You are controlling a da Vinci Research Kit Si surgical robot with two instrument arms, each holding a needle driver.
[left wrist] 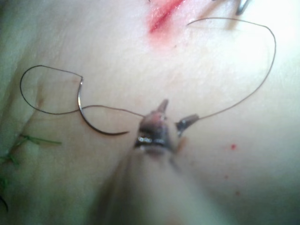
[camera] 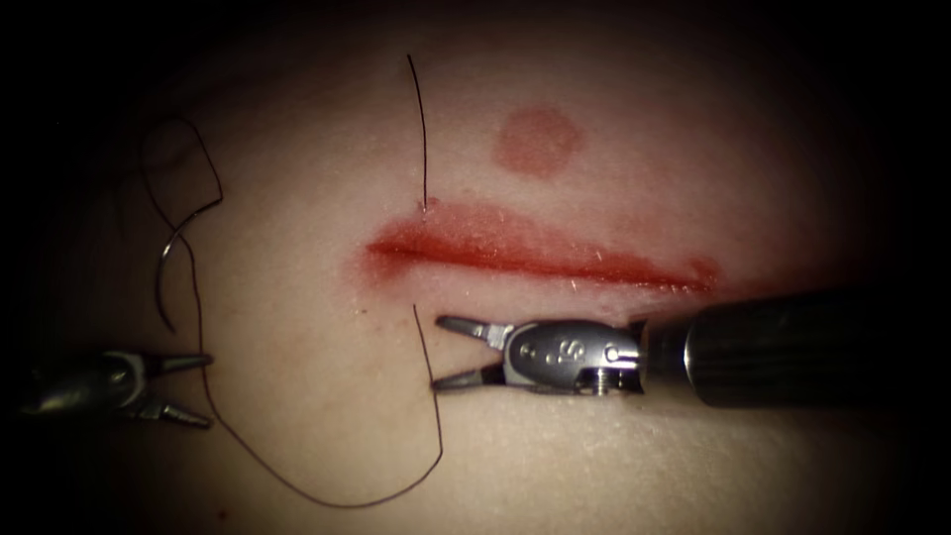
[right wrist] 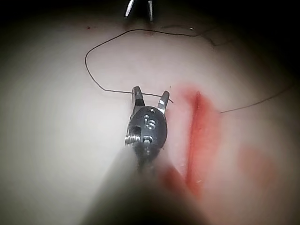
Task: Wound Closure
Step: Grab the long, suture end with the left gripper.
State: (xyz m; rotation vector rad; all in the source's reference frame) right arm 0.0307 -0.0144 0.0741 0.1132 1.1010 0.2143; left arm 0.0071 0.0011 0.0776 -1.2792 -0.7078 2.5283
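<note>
Nearest the endoscope, a thin dark thread [camera: 327, 495] sweeps in a long low loop across the pale, fatty tissue [camera: 614, 466] below the cut. Just above that loop, the right arm's silver wristed tool [camera: 436, 352] reaches in on its dark shaft from the right, its two jaws spread apart and holding nothing; the thread runs just past their tips, between them in the right wrist view, where the right tool [right wrist: 150, 96] stands beside the wound. Level with it at the far left, the left arm's grey metal tool [camera: 208, 389] also has its jaws parted and empty; in the left wrist view the left tool [left wrist: 176, 115] stands over the thread [left wrist: 243, 96] without clamping it. Farther up on the left, the slim curved steel needle [camera: 170, 263] lies free on the surface, well left of the cut and out of the tissue, its tail joined to the thread. Beyond the right tool runs the long red cut [camera: 540, 253], wet with red fluid, where the thread enters at its left end; a loose strand rises from there, and a round reddish stain [camera: 538, 141] lies farthest back.
</note>
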